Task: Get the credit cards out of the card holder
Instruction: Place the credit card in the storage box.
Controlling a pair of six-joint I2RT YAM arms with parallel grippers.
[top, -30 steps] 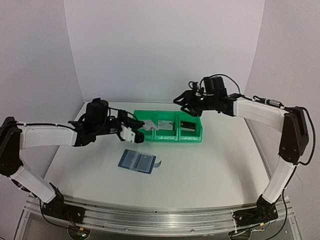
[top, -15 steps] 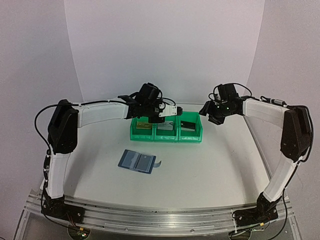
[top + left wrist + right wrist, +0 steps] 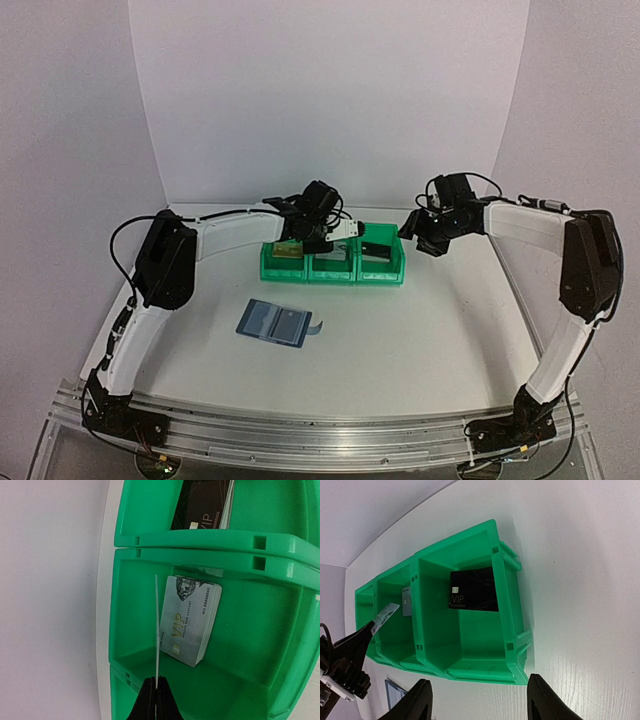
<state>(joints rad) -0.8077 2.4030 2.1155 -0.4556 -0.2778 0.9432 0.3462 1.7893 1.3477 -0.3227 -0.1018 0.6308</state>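
Note:
The blue card holder (image 3: 275,322) lies open on the table in front of the green bins (image 3: 333,268). My left gripper (image 3: 156,696) is shut on a thin silver-grey credit card (image 3: 157,625), seen edge-on, over the middle bin. A stack of silver cards (image 3: 192,622) lies in that bin. A black card (image 3: 472,596) lies in the right bin, and a tan card (image 3: 288,249) shows in the left one. My right gripper (image 3: 479,700) hangs open to the right of the bins with nothing between its fingers.
The three green bins stand joined in a row near the back of the table. A corner of the card holder (image 3: 394,691) shows in the right wrist view. White walls close the table in behind and at both sides.
My left arm has swung from the left of the bins to over the middle bin, carrying the silver card. The right gripper has drawn back from above the bins to their right.

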